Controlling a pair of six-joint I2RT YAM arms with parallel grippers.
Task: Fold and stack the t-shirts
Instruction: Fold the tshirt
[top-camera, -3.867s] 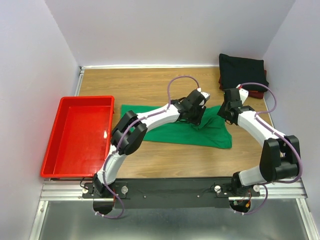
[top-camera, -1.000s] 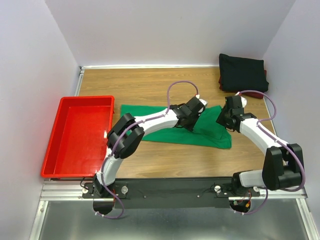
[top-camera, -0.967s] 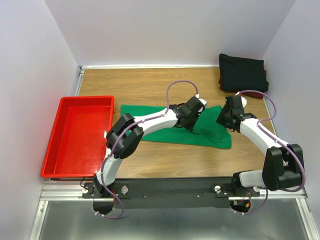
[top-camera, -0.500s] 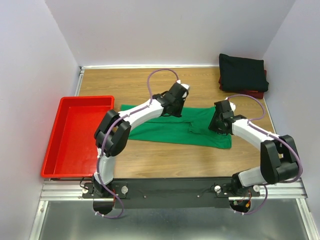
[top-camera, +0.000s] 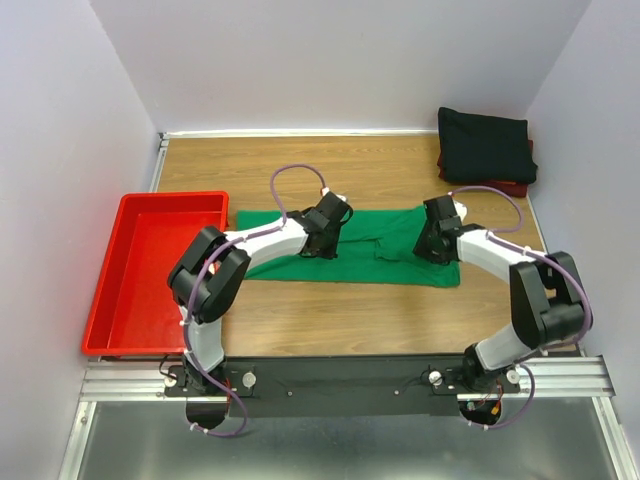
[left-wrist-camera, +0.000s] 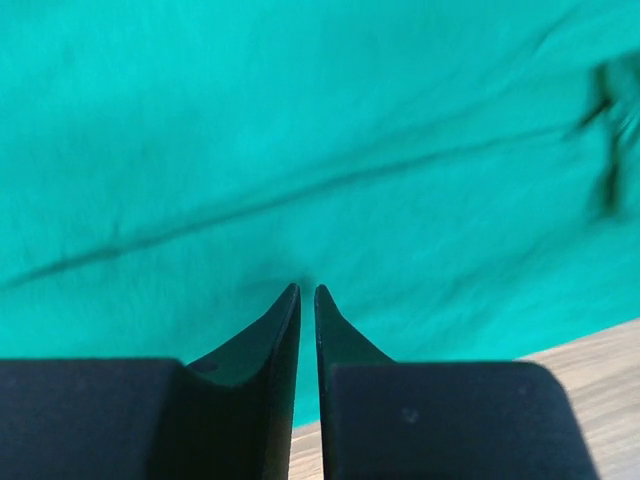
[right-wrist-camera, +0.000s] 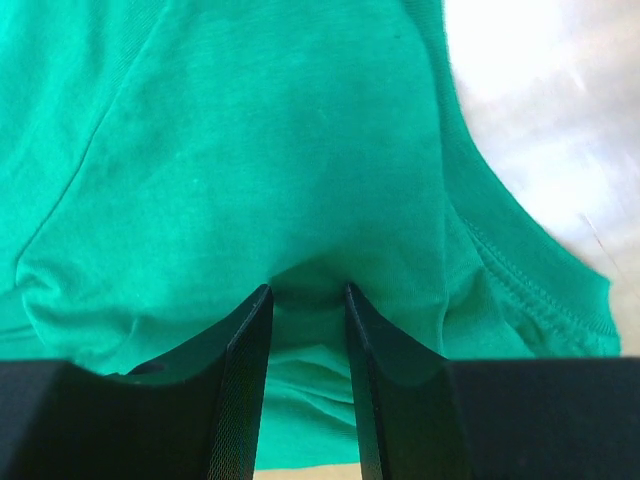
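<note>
Item one: green t-shirt (top-camera: 370, 262). We find it spread flat across the middle of the bench (top-camera: 300, 170), its long side running from left to right, with creases and a folded-over flap toward its right end.

Item two: black t-shirt (top-camera: 485, 143). It lies folded at the far right corner of the bench, on top of item three.

Item three: dark red t-shirt (top-camera: 515, 187). We see only a strip of it, showing under the near right edge of the black one.

Item four: red plastic tray (top-camera: 100, 300), at the left edge of the bench, just beside the green t-shirt's left end.

Item five: left claw (left-wrist-camera: 307, 292). It is down on the left-middle part of the green t-shirt, with only a thin slit between its fingers. We cannot tell whether any cloth is pinched there.

Item six: right claw (right-wrist-camera: 306, 290). It is down on the right end of the green t-shirt, its fingers partly apart and pressed on the green cloth.
</note>
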